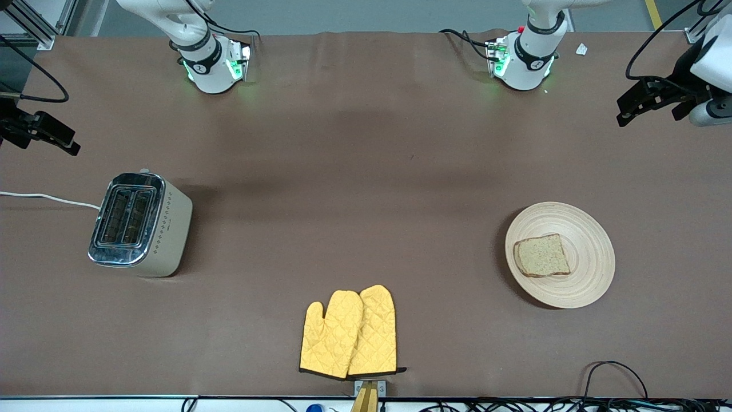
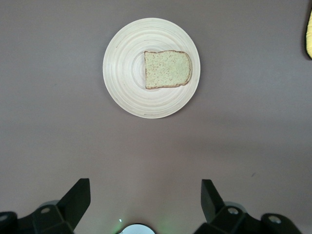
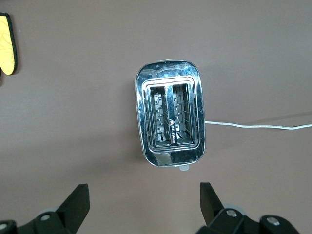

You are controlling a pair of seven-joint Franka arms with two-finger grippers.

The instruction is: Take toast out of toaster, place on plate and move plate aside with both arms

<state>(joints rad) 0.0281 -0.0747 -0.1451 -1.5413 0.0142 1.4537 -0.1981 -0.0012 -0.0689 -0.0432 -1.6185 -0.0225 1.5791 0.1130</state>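
Toast (image 1: 542,256) lies on the plate (image 1: 589,274), slots apparently empty in the toaster (image 1: 140,224) at nine o'clock. My left gripper (image 2: 145,202) and right gripper (image 3: 144,202) hover with jaws released, clear of the tabletop (image 1: 354,171).

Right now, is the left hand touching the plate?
Apart. The left wrist view shows bare table between the open left hand and the plate; the toast lies on it.

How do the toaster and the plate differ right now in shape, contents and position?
The toaster is a boxy, beige and chrome thing; the plate is round, shallow and light wood. The toaster's slots show empty in the right wrist view, while the plate carries the toast. The toaster sits toward the right arm's end, the plate toward the left arm's. Both rest on the brown table, untouched.
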